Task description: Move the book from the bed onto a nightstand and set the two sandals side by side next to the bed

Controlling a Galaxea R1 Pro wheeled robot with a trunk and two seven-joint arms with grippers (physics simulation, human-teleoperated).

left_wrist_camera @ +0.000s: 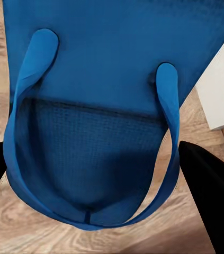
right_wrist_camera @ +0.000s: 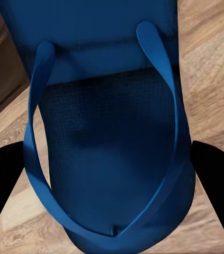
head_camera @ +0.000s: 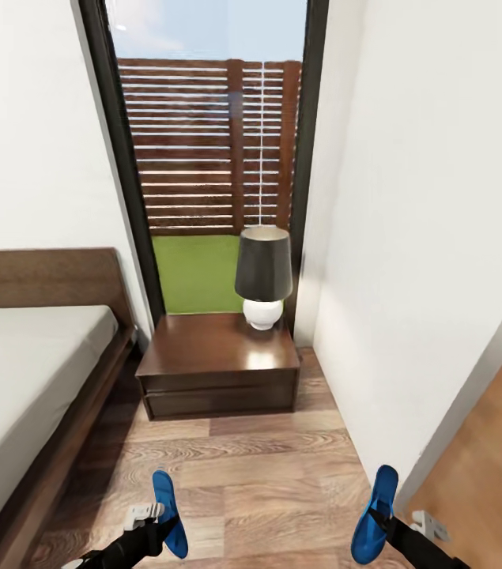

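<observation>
Head view shows a corner of the bedroom, with white walls (head_camera: 29, 134) and a wood-plank floor (head_camera: 266, 466), and I take the nightstand (head_camera: 219, 367) as the landmark for all places. Behind the nightstand stands a tall window (head_camera: 211, 158) that looks onto green lawn and a brown slatted fence. Left of the nightstand, just beside it, is the bed (head_camera: 21, 371) with its off-white mattress and dark wooden frame and headboard. Right of the nightstand and nearer to the camera, a brown door (head_camera: 496, 458) is seen at the edge. On the far right part of the nightstand top stands a lamp (head_camera: 263, 276) with a dark shade and a round white base. In front of the nightstand, well apart from it and above the floor, each arm carries one blue sandal. The left gripper (head_camera: 160, 518) is clenched on the left sandal (head_camera: 168, 510), which sits on edge. The right gripper (head_camera: 381, 518) grasps the right sandal (head_camera: 377, 514) in the same manner. In both wrist views the black fingers (left_wrist_camera: 209, 190) (right_wrist_camera: 217, 174) stand at either side of the sole and its Y-shaped strap (left_wrist_camera: 167, 106) (right_wrist_camera: 159, 58).
</observation>
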